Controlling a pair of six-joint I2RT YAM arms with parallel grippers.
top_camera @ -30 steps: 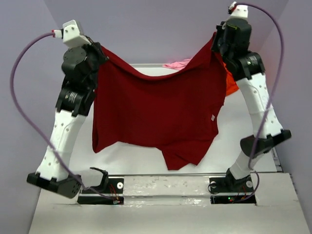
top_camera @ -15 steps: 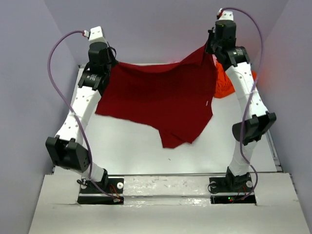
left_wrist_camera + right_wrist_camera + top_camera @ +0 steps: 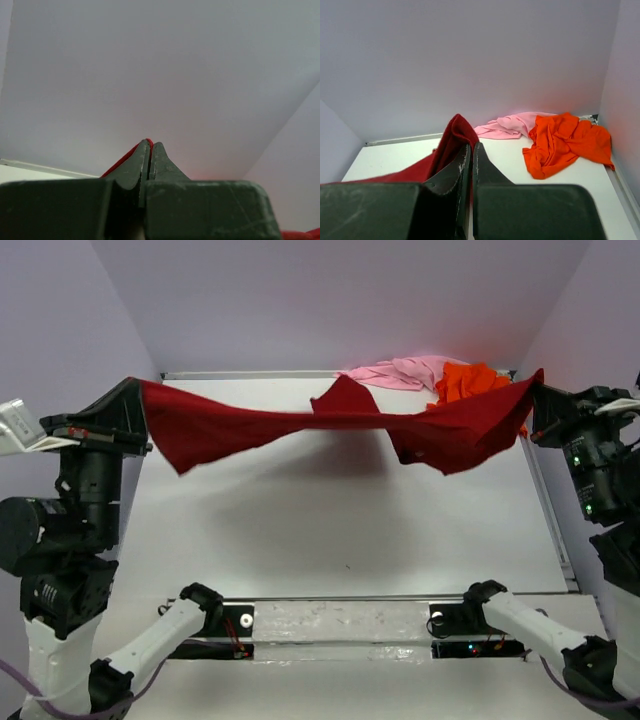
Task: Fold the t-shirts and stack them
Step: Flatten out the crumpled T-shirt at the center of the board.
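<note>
At the near edge of the flat white table (image 3: pixel 330 540) the two arm bases sit side by side. Each first link folds low and outward: the left arm (image 3: pixel 60 550) bends at an elbow near the lower left corner, and the right arm (image 3: pixel 600 480) bends near the lower right. From there each arm climbs steeply up its own side of the table, so the wrists are held high and wide apart, pointing inward toward each other.

The left gripper (image 3: pixel 132 402) is clenched. Its wrist camera shows the two dark fingers of the left gripper (image 3: pixel 150 148) pressed together, with a sliver of red cloth pinched at the tips. The right gripper (image 3: pixel 540 408) is clamped the same way. In its own view (image 3: pixel 471 148) the fingers meet on a bunched red fold that rises just behind them.

Between the two hangs the dark red cloth t-shirt (image 3: pixel 340 412) (image 3: pixel 452 137), gripped at both ends and pulled into a long band clear of the table, above its far half. It is twisted near the middle — one flap peaks upward there, and a looser fold sags right of centre. A soft shadow lies on the table beneath it.

Farther back, in the far right corner, the crumpled bright orange t-shirt (image 3: pixel 470 382) (image 3: pixel 565 142) lies against the crumpled pale pink t-shirt (image 3: pixel 400 371) (image 3: pixel 512 125). The pink one is on the left, along the foot of the lavender back wall (image 3: pixel 340 300).
</note>
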